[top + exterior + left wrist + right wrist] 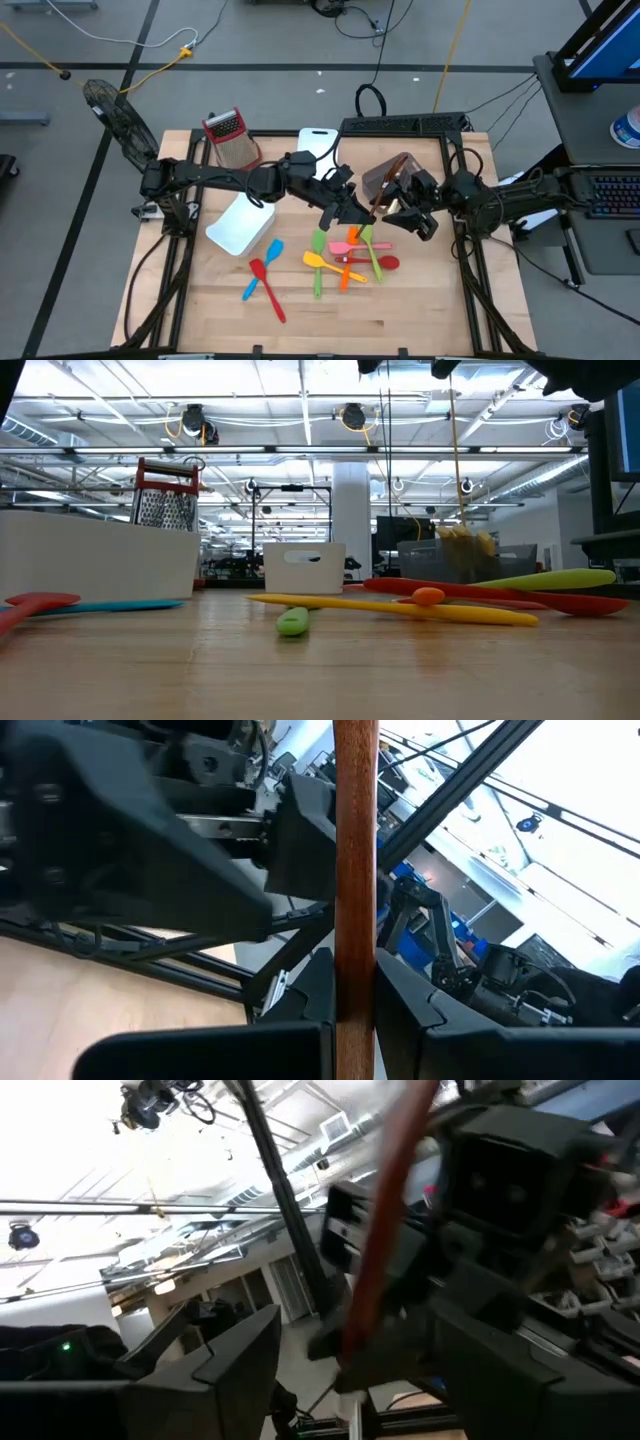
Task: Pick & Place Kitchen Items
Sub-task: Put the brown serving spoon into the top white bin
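Note:
A brown wooden utensil handle (355, 870) runs as a straight stick between the fingers of my left gripper (355, 1025), which is shut on it above the table's middle (360, 212). My right gripper (370, 1395) hangs open just to the right of it (408, 205). Its fingers are apart and touch nothing, and the brown handle (385, 1220) and the left gripper show just ahead of it. Both ends of the stick lie outside the wrist views. Green, yellow, pink, orange and red utensils (350, 255) lie in a heap on the table below. My left gripper pinches the brown handle (355, 995) between its two fingers, somewhere along its shaft. The fingers (290, 1020) come at it about level from the table's left side and lie across the stick. The stick is lifted clear of the table.
A white bin (240, 225) lies left of centre, with a blue and a red spatula (265, 272) in front of it. A metal grater (230, 135) and a white bin (318, 145) stand at the back. A grey bin (390, 175) sits behind the grippers.

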